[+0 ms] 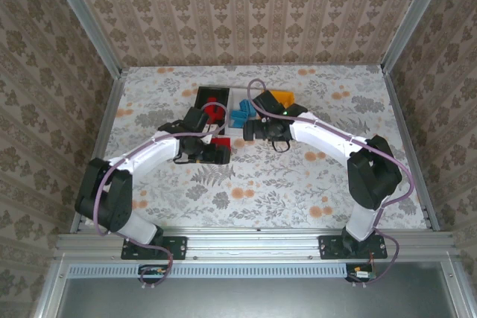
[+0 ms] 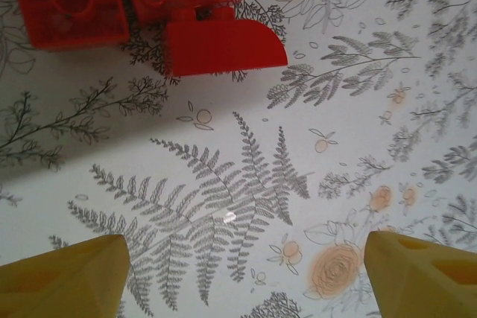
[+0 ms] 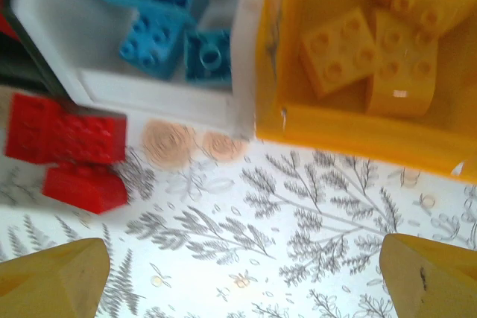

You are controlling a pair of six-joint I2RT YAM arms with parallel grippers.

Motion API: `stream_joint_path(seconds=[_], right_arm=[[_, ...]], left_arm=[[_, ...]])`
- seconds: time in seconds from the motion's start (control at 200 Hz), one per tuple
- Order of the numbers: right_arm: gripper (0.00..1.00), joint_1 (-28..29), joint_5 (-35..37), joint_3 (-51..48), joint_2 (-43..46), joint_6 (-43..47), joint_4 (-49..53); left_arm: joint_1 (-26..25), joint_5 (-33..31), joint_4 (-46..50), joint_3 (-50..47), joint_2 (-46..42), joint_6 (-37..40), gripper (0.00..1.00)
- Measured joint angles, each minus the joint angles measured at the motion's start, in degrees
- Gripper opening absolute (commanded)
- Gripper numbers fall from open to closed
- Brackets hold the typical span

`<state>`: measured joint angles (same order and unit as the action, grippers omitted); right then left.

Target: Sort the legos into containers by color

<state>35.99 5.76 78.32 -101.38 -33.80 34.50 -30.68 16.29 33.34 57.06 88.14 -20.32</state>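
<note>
Floral wallpaper rings the fern-print table (image 1: 298, 184); the black bin (image 1: 201, 96) holds red pieces. Left wrist: left gripper (image 2: 246, 273) gapes empty below unsorted red bricks (image 2: 223, 46) lying on the table. Right wrist: right gripper (image 3: 246, 281), wide and empty, faces blue bricks (image 3: 160, 20) in the white bin (image 3: 149, 91) and yellow bricks (image 3: 365, 57) in the yellow bin (image 3: 358, 135), apparently matched by colour.

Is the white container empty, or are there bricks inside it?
Not empty: several light blue legos lie inside the white container.
</note>
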Motion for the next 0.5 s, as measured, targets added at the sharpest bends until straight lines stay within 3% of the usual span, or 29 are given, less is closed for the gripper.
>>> stream_joint_path(seconds=[0.175,0.5], right_arm=[[0.94,0.83,-0.48,-6.38,2.01,-1.62,-1.09],[0.94,0.81,-0.37,-8.87,7.37,-2.45,-2.14]], left_arm=[[-1.88,-3.48,-0.02,4.59,5.86,1.11,0.81],[-2.80,-6.58,-0.68,10.05,14.40,2.62,0.78]])
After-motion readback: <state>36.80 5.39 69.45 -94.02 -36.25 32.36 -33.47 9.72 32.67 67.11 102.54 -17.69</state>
